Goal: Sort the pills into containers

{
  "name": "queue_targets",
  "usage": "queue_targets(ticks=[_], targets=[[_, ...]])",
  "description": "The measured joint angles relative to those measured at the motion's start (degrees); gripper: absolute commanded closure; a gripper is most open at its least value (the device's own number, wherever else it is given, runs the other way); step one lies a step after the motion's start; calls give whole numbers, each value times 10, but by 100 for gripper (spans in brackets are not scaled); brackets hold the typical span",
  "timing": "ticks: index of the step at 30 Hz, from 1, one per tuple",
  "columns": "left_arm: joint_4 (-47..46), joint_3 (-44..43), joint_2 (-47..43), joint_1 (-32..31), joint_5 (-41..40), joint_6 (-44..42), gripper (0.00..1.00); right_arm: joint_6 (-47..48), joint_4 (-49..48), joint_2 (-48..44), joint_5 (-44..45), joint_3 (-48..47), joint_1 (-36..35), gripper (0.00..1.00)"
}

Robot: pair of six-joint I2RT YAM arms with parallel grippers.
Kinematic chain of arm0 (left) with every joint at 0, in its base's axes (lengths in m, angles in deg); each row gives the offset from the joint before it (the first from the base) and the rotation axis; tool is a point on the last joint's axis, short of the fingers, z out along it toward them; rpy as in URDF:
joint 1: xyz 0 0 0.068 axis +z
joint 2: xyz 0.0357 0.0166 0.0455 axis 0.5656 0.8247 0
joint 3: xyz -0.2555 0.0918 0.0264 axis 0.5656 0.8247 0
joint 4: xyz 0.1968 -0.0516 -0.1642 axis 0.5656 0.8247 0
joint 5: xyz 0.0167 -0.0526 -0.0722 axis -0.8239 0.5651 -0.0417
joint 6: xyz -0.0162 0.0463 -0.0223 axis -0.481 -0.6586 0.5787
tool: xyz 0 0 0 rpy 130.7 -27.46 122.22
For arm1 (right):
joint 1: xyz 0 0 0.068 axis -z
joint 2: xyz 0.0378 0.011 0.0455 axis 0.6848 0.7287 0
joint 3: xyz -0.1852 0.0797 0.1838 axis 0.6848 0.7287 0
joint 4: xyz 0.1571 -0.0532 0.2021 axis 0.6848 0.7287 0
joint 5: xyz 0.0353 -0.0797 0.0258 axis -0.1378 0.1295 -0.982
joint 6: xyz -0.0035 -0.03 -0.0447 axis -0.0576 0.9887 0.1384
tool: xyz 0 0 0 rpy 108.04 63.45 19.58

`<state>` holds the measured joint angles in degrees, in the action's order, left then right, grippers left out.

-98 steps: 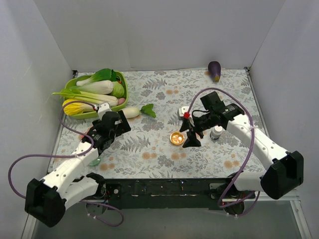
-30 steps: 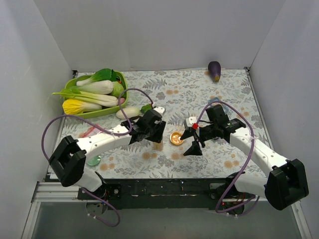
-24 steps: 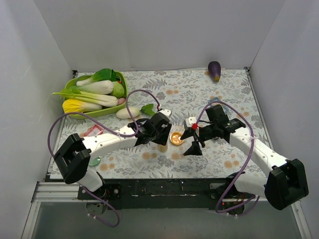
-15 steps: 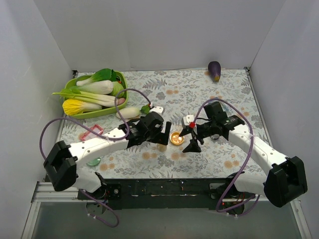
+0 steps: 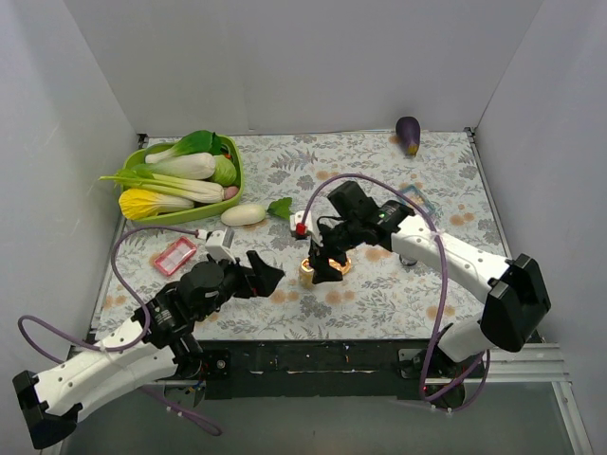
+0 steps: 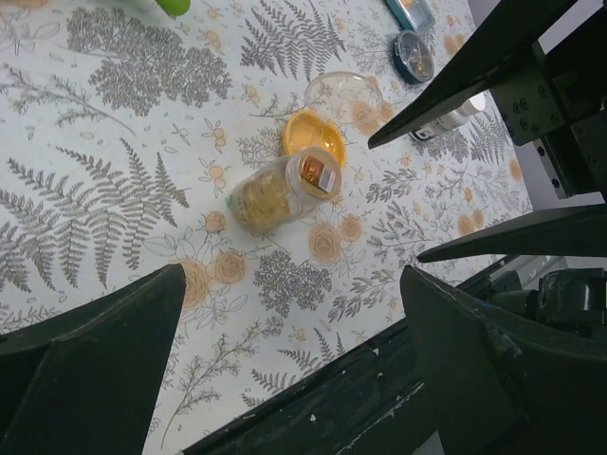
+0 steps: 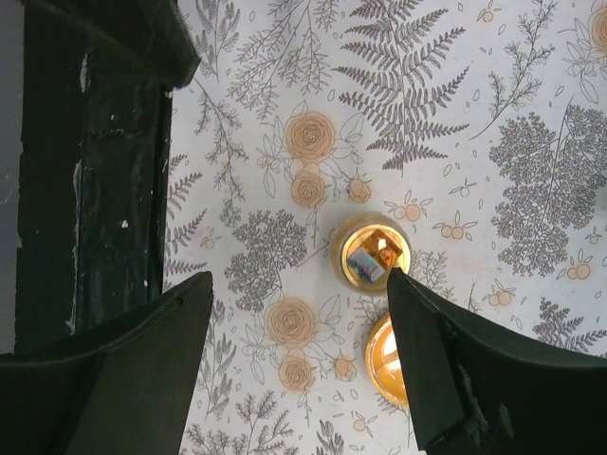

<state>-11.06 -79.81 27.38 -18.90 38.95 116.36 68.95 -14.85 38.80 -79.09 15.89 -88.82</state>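
Note:
A small clear jar [image 5: 306, 273] with amber contents stands beside the amber-orange dish [image 5: 340, 266]. Both show in the left wrist view, the jar [image 6: 280, 190] just in front of the dish [image 6: 313, 136], and in the right wrist view, the jar [image 7: 372, 253] above the dish [image 7: 391, 358]. My right gripper [image 5: 322, 264] hovers open over them, its right finger covering part of the dish [image 7: 299, 280]. My left gripper [image 5: 268, 275] is open and empty to the left of the jar [image 6: 292, 273]. The pale green dish is hidden. I can make out no loose pills.
A green tray [image 5: 236, 169] of leafy vegetables sits at the back left, with a white radish [image 5: 242, 214] beside it. A red packet [image 5: 174, 256] lies at the left, an eggplant [image 5: 408, 135] at the back. A clear lid [image 6: 343, 90] and a dark round cap [image 6: 414, 57] lie beyond the dish.
My left arm has pulled back toward the near left, leaving the jar standing by the amber dish. My right gripper has moved left and now hangs over the jar and dish.

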Motion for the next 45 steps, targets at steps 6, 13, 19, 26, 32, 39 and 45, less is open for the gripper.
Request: queue_targets(ticks=[6,13,19,26,32,39,45], targets=[[23,48,-59,0,0,57,2,-60,1,57,85,-47,-54,19],[27,59,-61,0,0,74,2,-83,5,114,168,-67,-63,23],[27,65,-54,0,0,73,2,-91,10,148,200,-85,-64,46],[3,79,-60,0,19,58,2,-91,19,161,214,-102,-66,97],[-96,125,-37,0,98,-2,2,-91,41,151,179,-110,-52,99],[-257,143,66,-2,155,-150,2,-104,59,84,33,-115,37,99],[-406,162,102,-3,181,-281,2,-126,64,32,-63,-111,70,99]])
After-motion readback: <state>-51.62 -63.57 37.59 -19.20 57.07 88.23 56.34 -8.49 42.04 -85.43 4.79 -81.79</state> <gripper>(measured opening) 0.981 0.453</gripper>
